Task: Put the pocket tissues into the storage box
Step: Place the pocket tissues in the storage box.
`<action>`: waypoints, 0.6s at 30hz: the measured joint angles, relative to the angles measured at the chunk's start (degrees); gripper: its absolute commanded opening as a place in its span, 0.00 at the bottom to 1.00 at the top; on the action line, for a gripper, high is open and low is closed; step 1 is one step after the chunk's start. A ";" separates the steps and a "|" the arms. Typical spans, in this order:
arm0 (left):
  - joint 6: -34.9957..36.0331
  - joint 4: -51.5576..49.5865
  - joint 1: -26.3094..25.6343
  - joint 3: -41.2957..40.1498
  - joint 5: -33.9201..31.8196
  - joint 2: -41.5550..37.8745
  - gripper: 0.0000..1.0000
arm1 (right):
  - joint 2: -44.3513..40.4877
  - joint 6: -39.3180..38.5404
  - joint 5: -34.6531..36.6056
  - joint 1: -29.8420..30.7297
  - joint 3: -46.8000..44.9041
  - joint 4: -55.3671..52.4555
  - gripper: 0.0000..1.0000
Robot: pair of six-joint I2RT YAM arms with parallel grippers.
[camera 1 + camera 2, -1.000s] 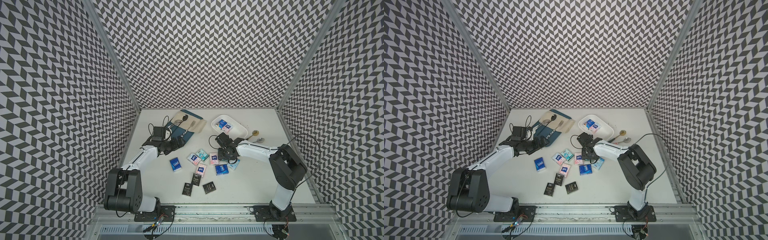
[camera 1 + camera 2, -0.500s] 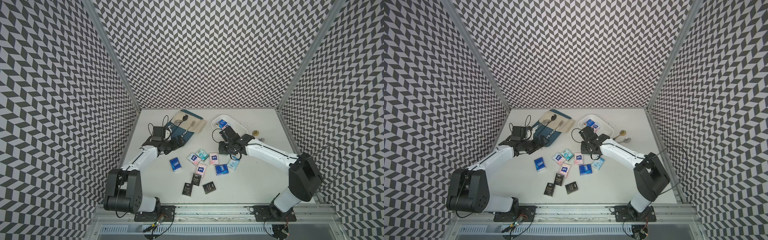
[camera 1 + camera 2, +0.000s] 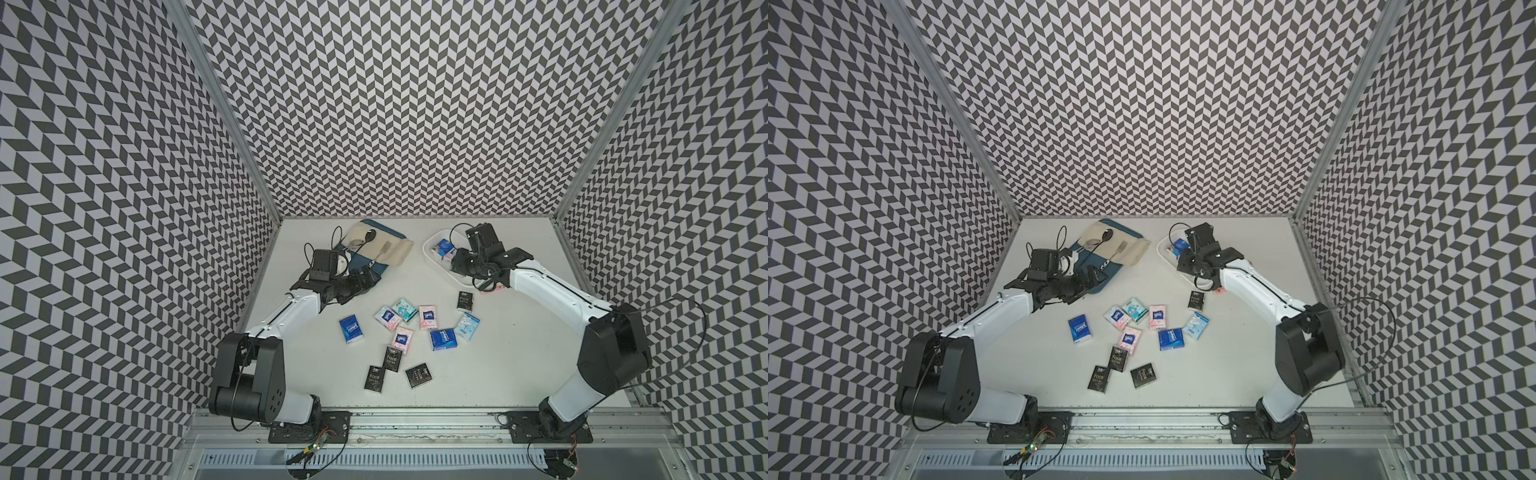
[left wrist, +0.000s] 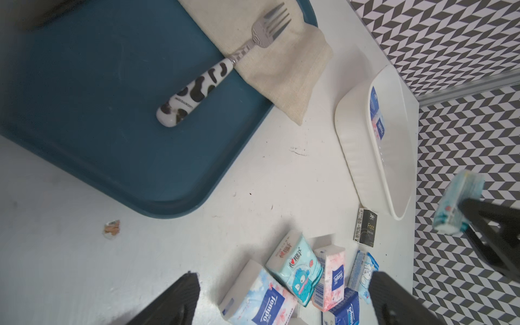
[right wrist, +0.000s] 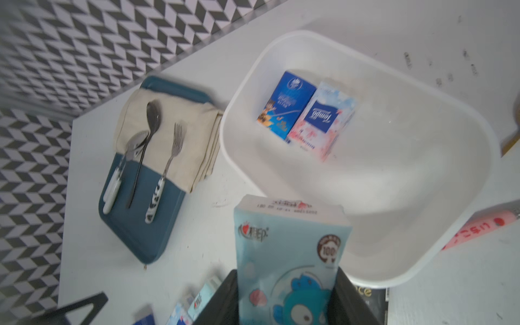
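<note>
My right gripper (image 5: 287, 298) is shut on a teal cartoon packet of pocket tissues (image 5: 289, 253) and holds it in the air by the near rim of the white storage box (image 5: 408, 180). In both top views this gripper (image 3: 459, 262) hangs over the box (image 3: 427, 249). Inside lie a dark blue packet (image 5: 285, 104) and a pink-white one (image 5: 320, 118). Several loose packets lie mid-table, among them a dark blue one (image 3: 350, 329) and a black "Face" one (image 3: 420, 375). My left gripper (image 4: 281, 281) is open and empty, well above the table by the tray corner (image 3: 368, 278).
A flat blue tray (image 4: 112, 126) with a beige cloth (image 5: 197, 135), fork and spoons sits left of the box. One black packet (image 3: 464, 301) lies just in front of the box. A pink object (image 5: 478, 228) lies beside the box. Patterned walls close in three sides.
My right gripper has lifted the teal packet out of the cluster and carried it back to the storage box. The left arm has moved only a little.
</note>
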 measured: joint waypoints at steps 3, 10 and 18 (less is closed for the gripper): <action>-0.37 0.48 -0.94 -0.04 0.13 0.00 1.00 | 4.50 1.38 -0.37 -4.35 2.25 1.88 0.49; -0.42 0.90 -1.44 -0.50 0.13 0.00 1.00 | 14.12 3.37 -0.20 -7.04 7.56 2.75 0.50; -0.42 0.87 -1.44 -0.50 0.11 0.00 1.00 | 18.21 7.54 -0.33 -7.06 8.37 2.62 0.52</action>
